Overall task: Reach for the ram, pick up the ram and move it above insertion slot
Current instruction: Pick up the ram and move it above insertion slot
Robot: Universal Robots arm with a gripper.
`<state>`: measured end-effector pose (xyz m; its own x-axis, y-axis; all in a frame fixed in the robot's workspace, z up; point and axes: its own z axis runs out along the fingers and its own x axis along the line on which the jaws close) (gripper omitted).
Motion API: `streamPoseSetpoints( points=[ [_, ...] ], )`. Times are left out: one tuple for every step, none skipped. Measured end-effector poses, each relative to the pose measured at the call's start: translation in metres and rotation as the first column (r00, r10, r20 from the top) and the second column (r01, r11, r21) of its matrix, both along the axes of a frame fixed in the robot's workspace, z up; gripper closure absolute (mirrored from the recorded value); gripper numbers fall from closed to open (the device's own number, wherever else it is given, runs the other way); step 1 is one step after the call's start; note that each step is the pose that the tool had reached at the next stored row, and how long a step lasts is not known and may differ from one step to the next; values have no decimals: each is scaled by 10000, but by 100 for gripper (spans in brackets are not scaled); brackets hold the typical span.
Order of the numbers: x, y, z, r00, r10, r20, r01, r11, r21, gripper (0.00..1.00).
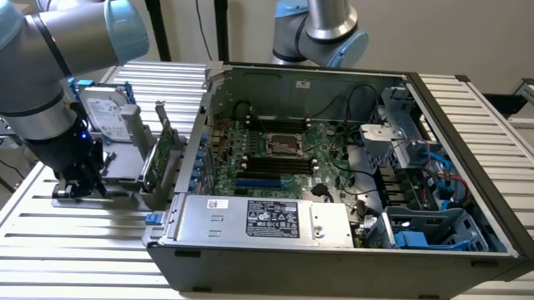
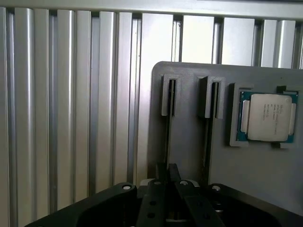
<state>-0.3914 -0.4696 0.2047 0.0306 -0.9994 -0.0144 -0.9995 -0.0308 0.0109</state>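
The ram (image 2: 166, 137) stands on edge in a slot of the grey holder (image 2: 189, 142), and in the wrist view it is a thin dark strip running from the slot's end post to my fingers. My gripper (image 2: 167, 176) is low over that slot, its fingers (image 2: 159, 189) drawn together. In the exterior view the gripper (image 1: 74, 186) is down at the holder (image 1: 117, 181) on the table, at the exterior view's left of the open computer case (image 1: 334, 250). The motherboard's dark memory slots (image 1: 279, 165) lie inside the case.
A silver hard drive (image 1: 109, 112) and a wider green expansion card (image 1: 162, 150) stand upright in the holder beside my arm. A processor chip (image 2: 267, 116) rests in a holder pocket, with a second groove (image 2: 209, 123) between it and the ram. A second robot arm (image 1: 321, 31) stands behind the case.
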Motion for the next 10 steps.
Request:
streamPoseSetpoints(
  points=[
    [0, 0, 23, 10000, 0, -7, 0, 10000, 1, 87],
    [0, 0, 54, 10000, 0, -17, 0, 10000, 0, 87],
    [0, 0, 92, 10000, 0, -27, 0, 10000, -1, 87],
    [0, 0, 134, 10000, 0, -34, 0, 10000, 0, 87],
    [0, 0, 178, 10000, 0, -42, 0, 10000, 0, 87],
    [0, 0, 222, 10000, -1, -51, 0, 10000, -1, 87],
    [1, 0, 267, 10000, 0, -56, 0, 10000, 0, 87],
    [1, 0, 312, 10000, -1, -63, 1, 10000, 1, 87],
    [2, 0, 357, 10000, 0, -71, 0, 10000, 0, 87],
    [3, 0, 402, 10000, 0, -77, 0, 10000, 0, 87]
  ],
)
